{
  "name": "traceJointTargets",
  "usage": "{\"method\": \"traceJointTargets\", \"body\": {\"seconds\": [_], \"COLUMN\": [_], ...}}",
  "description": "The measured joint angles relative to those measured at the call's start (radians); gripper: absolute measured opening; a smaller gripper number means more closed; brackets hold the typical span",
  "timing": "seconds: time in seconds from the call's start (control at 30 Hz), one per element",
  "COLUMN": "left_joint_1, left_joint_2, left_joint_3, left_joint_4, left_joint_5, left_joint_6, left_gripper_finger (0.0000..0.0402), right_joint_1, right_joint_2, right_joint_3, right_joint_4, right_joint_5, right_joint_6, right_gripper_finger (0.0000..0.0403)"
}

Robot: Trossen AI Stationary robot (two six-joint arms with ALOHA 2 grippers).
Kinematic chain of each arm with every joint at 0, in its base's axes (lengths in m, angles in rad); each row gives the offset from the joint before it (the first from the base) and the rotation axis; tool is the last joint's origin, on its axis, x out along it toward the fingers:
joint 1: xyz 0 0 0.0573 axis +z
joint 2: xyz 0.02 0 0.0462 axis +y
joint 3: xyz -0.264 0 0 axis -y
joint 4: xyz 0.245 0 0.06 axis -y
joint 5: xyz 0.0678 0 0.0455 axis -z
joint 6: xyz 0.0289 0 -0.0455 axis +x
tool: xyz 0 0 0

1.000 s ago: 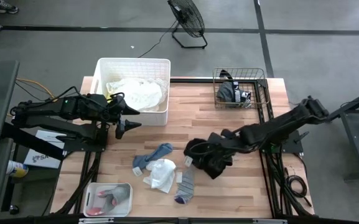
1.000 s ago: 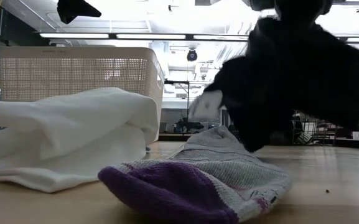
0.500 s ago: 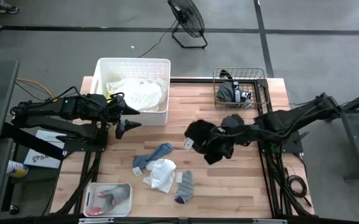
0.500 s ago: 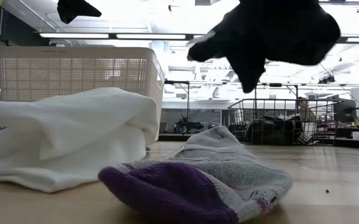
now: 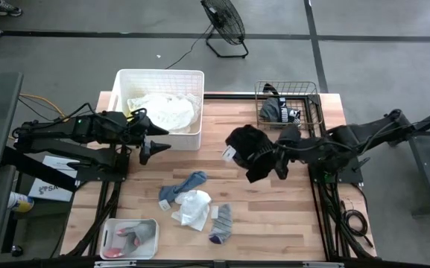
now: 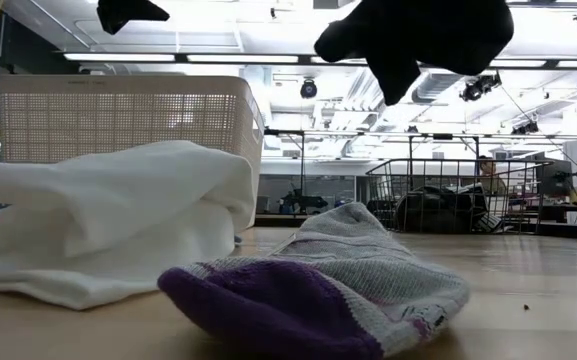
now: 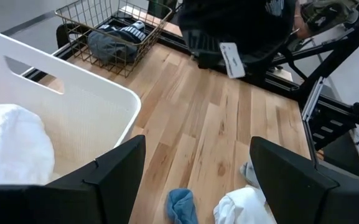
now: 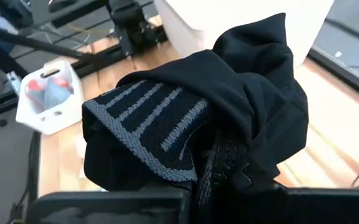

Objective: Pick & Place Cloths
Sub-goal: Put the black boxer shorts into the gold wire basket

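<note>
Roughly midway: the right pincer (image 5: 280,162) carries a black garment (image 5: 250,149) clamped above the bench (image 5: 274,223) near the wire basket (image 5: 313,100), the left pincer (image 5: 155,143) waits wide beside the white bin (image 5: 125,78), and a blue sock (image 5: 185,186), white cloth (image 5: 194,208) and purple-toed sock (image 5: 220,223) remain.

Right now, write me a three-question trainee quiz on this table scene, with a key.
1. True or false: the right pincer holds a black garment above the table.
2. What holds the white cloth? A) wire basket B) white bin C) small tray
3. Fill in: the left pincer is ____ and holds nothing.

Key:
1. True.
2. B, the white bin; the wire basket holds dark clothes.
3. Open.
</note>
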Motion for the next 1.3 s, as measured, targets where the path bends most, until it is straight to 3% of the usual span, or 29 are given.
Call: {"method": "traceJointTargets", "body": {"seconds": [0.47, 0.77, 1.17, 1.3], "left_joint_1": [0.000, 0.000, 0.000, 0.000], "left_joint_2": [0.000, 0.002, 0.002, 0.002], "left_joint_3": [0.000, 0.000, 0.000, 0.000], "left_joint_4": [-0.001, -0.003, -0.003, -0.002], "left_joint_5": [-0.009, -0.008, -0.008, -0.008], "left_joint_6": [-0.001, -0.004, -0.003, -0.002], "left_gripper_finger": [0.0285, 0.0285, 0.0285, 0.0285], "right_joint_1": [-0.129, -0.272, -0.485, -0.556], "right_joint_2": [-0.038, -0.038, -0.031, -0.013], "right_joint_3": [0.000, 0.000, 0.000, 0.000], "right_joint_4": [-0.003, -0.080, -0.217, -0.237], "right_joint_5": [0.223, 0.406, 0.419, 0.379], "right_joint_6": [0.012, 0.151, 0.298, 0.332], "right_gripper_finger": [0.0017, 0.0018, 0.0018, 0.0018]}}
